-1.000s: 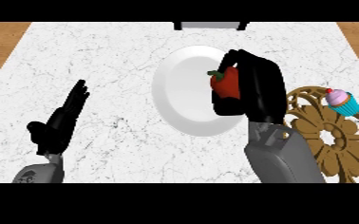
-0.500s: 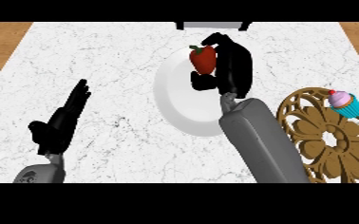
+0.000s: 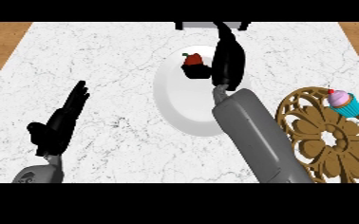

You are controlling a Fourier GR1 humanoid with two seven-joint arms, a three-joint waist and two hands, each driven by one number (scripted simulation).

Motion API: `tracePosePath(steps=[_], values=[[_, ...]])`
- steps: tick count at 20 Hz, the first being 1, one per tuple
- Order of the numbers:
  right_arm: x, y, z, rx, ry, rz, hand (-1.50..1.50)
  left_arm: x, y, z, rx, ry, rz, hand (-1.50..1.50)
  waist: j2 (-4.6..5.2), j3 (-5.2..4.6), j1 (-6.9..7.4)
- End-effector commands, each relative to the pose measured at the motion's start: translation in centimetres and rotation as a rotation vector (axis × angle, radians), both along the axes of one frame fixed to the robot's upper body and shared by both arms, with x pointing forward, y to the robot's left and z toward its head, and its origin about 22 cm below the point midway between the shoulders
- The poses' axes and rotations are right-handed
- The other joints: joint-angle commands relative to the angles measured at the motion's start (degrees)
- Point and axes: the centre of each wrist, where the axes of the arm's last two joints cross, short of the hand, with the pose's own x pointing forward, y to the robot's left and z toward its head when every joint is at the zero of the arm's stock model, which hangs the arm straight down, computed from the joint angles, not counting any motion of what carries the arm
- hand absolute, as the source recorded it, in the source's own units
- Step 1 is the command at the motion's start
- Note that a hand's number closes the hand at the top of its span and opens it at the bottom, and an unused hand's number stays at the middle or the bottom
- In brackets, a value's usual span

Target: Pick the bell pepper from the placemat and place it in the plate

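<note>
you won't find any writing, label, brand, number or sign to read anywhere in this view.
</note>
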Motion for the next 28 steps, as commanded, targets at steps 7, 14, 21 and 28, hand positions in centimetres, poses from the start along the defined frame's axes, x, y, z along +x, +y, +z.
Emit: tracePosePath(steps=[7, 14, 21, 28], values=[[-3.7, -6.0, -1.4, 0.399, -0.203, -0.081, -1.5, -1.1, 0.6, -0.6, -0.007, 0.005, 0.025, 0.0, -0.31, 0.08, -1.47], [-8.4, -17.4, -3.2, 0.405, -0.25, 0.0, -1.5, -0.9, 0.3, -1.5, -0.004, -0.01, 0.018, 0.0, -0.24, 0.04, -1.8], [-11.8, -23.6, -5.1, 0.383, -0.22, 0.071, -1.5, 0.0, 0.5, 1.1, 0.012, -0.003, 0.017, 0.0, -0.26, 0.01, -1.19], [-13.5, -26.4, -9.5, 0.341, -0.206, 0.087, -1.5, -1.6, -0.6, 0.6, -0.001, 0.002, 0.011, 0.0, -0.24, 0.0, -1.02]])
